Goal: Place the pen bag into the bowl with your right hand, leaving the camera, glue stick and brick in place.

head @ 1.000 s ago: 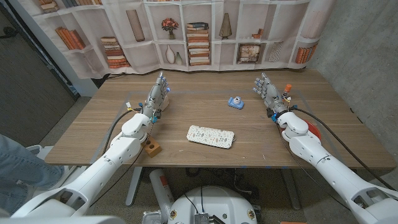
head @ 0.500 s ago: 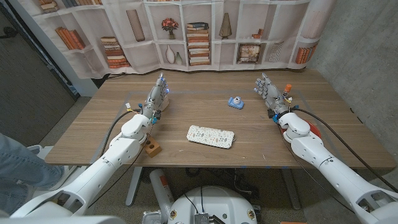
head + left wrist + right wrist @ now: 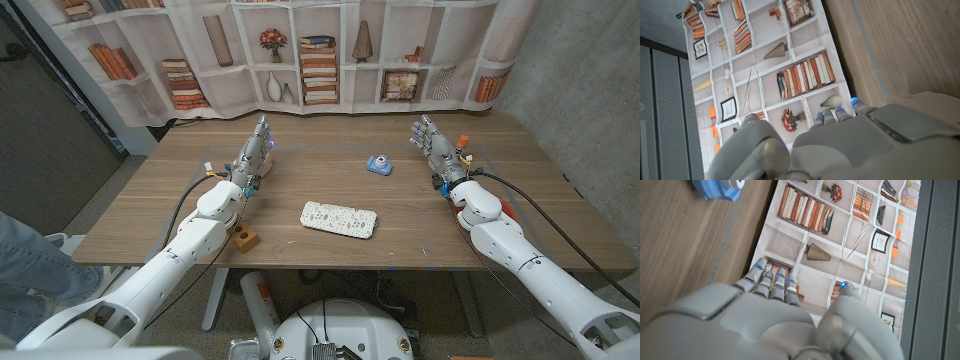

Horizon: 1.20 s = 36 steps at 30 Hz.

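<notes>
Fingers of the right hand [image 3: 434, 150] are seen extended and slightly apart, pointing toward the far edge of the wooden table [image 3: 330, 245], with nothing held between them; in the right wrist view the same hand [image 3: 775, 315] shows its palm side, fingertips [image 3: 771, 282] lined up close together against the printed bookshelf backdrop [image 3: 840, 225]. Fingers of the left hand [image 3: 252, 158] are likewise stretched out and empty, and in the left wrist view the hand [image 3: 850, 140] is shown from the palm side, fingertips [image 3: 840, 114] side by side.

The pen bag [image 3: 339, 220] — a pale, speckled, flat pouch — is seen lying on the table near its front edge, between the two arms and well apart from both hands. A small blue camera [image 3: 378, 164] stands farther back, between the pen bag and the right hand; a corner of it [image 3: 715, 187] is also caught in the right wrist view. The glue stick [image 3: 462, 147], orange-capped, is seen upright just beside the right hand on its outer side. A small wooden brick [image 3: 245, 238] sits near the table's front edge, touching or just beside the left forearm — which of the two cannot be told. Something red-orange [image 3: 506, 212] is partly hidden behind the right forearm; whether it is the bowl cannot be told.
</notes>
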Motion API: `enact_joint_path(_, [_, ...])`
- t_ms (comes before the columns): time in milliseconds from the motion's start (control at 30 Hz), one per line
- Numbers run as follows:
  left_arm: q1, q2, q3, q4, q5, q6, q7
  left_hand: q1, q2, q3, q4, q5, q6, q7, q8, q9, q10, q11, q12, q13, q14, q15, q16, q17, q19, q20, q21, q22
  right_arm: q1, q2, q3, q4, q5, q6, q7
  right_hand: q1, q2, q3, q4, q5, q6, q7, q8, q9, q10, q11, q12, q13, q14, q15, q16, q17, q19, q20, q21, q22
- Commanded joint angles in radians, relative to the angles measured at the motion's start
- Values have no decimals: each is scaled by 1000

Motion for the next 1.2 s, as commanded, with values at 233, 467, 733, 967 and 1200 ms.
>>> enact_joint_path(233, [-14, 10, 9, 0, 8, 20, -13, 6, 14, -6, 4, 9, 9, 2, 8, 4, 6, 2, 10, 4, -76, 2, 6, 3, -123, -53, -3, 5, -50, 3, 2, -60, -29, 70, -7, 13, 7, 3, -4, 4, 12, 2, 5, 4, 11, -2, 5, 3, 15, 2, 5, 2, 17, -47, -4, 1])
enact_joint_path(467, [-17, 11, 12, 1, 5, 25, -21, 8, 18, -6, 3, 11, 12, 2, 8, 4, 8, 7, 11, 4, -74, 3, 6, 3, -124, -52, -7, 5, -72, -12, -2, -97, -47, 75, -7, 16, 8, 3, -6, 4, 15, 2, 6, 4, 13, -2, 5, 3, 18, 3, 5, 2, 19, -46, -7, 1])
enact_joint_path(733, [-4, 29, 8, -38, 18, 33, -3, 11, 23, -6, 2, 13, 15, 2, 9, 4, 11, 6, 12, 4, -73, 3, 6, 3, -123, -51, -9, 5, -95, -30, -2, -131, -78, 81, -21, 21, 10, 4, -9, 3, 17, 1, 6, 4, 16, 0, 5, 3, 21, 6, 5, 2, 22, -46, -12, 2])
enact_joint_path(967, [-2, 30, 9, -47, 20, 33, -1, 13, 27, -6, 0, 15, 17, 3, 9, 4, 12, 7, 12, 4, -72, 3, 6, 3, -123, -50, -12, 6, -116, -37, 4, -146, -88, 107, -20, 23, 11, 4, -11, 3, 18, 1, 6, 4, 19, 1, 6, 3, 22, 5, 4, 2, 25, -45, -16, 2])
enact_joint_path(1200, [-3, 28, 13, -51, 24, 34, 0, 15, 30, -7, -1, 16, 19, 4, 10, 4, 14, 7, 12, 4, -69, 4, 6, 3, -122, -50, -15, 6, -128, -45, 9, -155, -89, 127, -6, 25, 12, 4, -13, 2, 19, -1, 5, 4, 22, 2, 6, 3, 24, 6, 4, 2, 27, -44, -19, 2])
